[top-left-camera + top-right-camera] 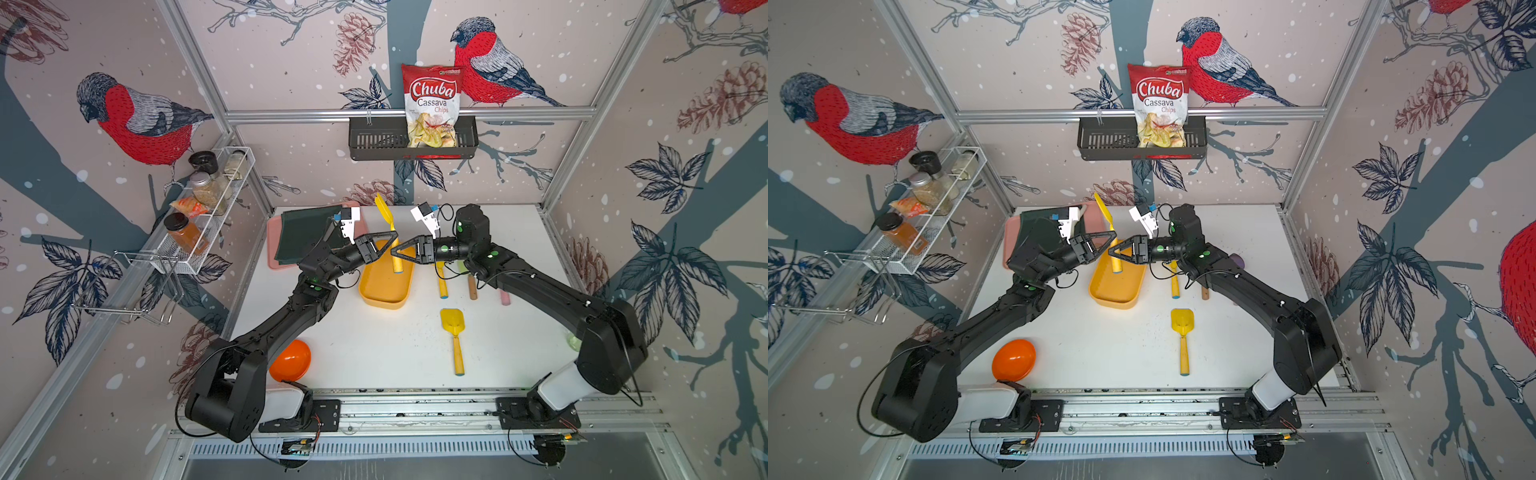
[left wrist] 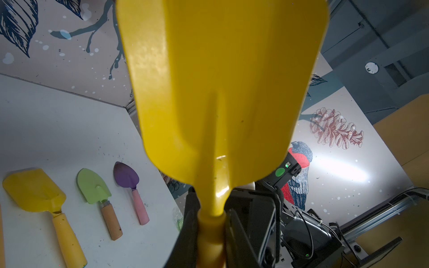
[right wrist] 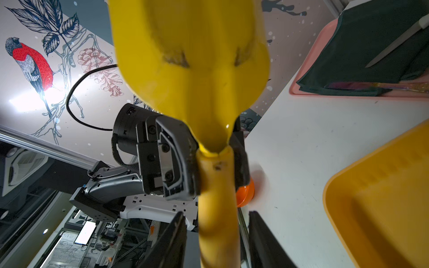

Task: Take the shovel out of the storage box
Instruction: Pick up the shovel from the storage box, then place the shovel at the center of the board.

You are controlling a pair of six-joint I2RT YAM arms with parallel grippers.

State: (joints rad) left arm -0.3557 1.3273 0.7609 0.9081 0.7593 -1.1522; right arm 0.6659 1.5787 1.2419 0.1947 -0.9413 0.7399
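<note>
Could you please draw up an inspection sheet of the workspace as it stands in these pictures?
Surface: white tabletop, lightly speckled.
Job's things: yellow plastic toy shovel held blade up, handle end over the shallow yellow-orange plastic storage box.
Clutter: second yellow shovel lying flat; row of three shovels by the right arm; orange bowl; pink tray under dark green cloth.
Grippers: left gripper shut on the shovel's neck; right gripper open, fingers flanking the handle lower down.
Cables: black cable looping behind the left gripper.
Surroundings: bird-print walls; black slotted basket holding a chips bag; white wire rack of jars.
</note>
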